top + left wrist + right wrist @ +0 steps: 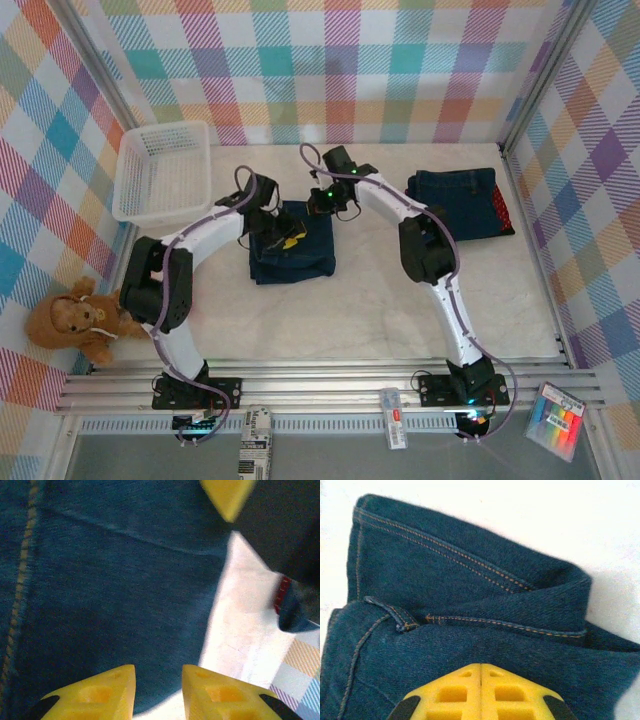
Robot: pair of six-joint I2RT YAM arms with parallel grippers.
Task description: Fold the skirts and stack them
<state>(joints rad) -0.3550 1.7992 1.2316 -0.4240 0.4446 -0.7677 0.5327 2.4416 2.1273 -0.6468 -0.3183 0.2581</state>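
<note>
**Top external.** A dark denim skirt (292,248) lies folded at mid-counter (400,310). The left tool (272,222) is over its middle and the right tool (320,205) over its far edge. A stack (458,200) of folded skirts lies well apart to the right, near the side wall, with bare counter between. A white basket (165,170) sits at far left.

**Left wrist.** The left tool (157,680) is part-open over the denim, with nothing between its fingers. The skirt's edge runs beside bare counter.

**Right wrist.** The right tool (481,667) is closed, most likely on a pinch of denim, near the doubled waistband (485,587).

The step is probably a refold of the skirt in place. It is best done by taking only the layers to be moved and laying them evenly, so the fold holds.
</note>
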